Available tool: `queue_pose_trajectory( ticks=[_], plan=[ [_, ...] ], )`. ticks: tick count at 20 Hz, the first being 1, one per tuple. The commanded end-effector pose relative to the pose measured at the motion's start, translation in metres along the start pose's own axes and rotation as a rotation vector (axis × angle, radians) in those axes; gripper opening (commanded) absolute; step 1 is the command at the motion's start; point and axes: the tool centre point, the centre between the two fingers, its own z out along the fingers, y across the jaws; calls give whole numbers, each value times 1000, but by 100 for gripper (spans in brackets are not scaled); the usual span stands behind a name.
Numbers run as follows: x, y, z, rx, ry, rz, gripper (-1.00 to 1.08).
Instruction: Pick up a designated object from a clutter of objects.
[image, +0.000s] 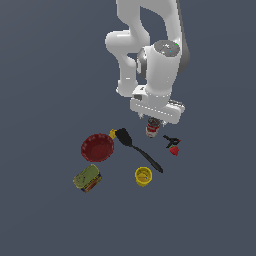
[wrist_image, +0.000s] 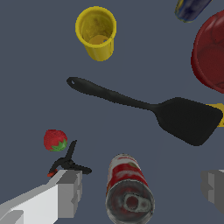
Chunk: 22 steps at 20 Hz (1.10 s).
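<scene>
Here my open claw (wrist_image: 142, 192) hung directly above the upright red-and-white can (wrist_image: 129, 190), its long axis vertical, fingers (wrist_image: 70, 192) apart on either side, beside the black clamp (wrist_image: 68, 162) and near the spatula (wrist_image: 175, 116).

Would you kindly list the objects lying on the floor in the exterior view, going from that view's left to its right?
Tin → red bowl → yellow cup → can → strawberry. The spatula and clamp overlap others in order, so they are left out.
</scene>
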Motion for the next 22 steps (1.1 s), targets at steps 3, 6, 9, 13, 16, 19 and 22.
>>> queue_pose_trajectory(
  ticks=[3,6,9,13,16,19,22],
  plan=[
    [-25,-1,21,-5,-3,78,100],
    [-40,0,32,-8,-5,124,100],
    [-53,1,42,-10,-6,161,100],
    [-66,2,51,-13,-7,199,100],
    [-73,3,55,-14,-8,219,100],
    [-77,4,58,-15,-8,231,100],
    [-78,4,59,-15,-9,235,100]
  ],
)
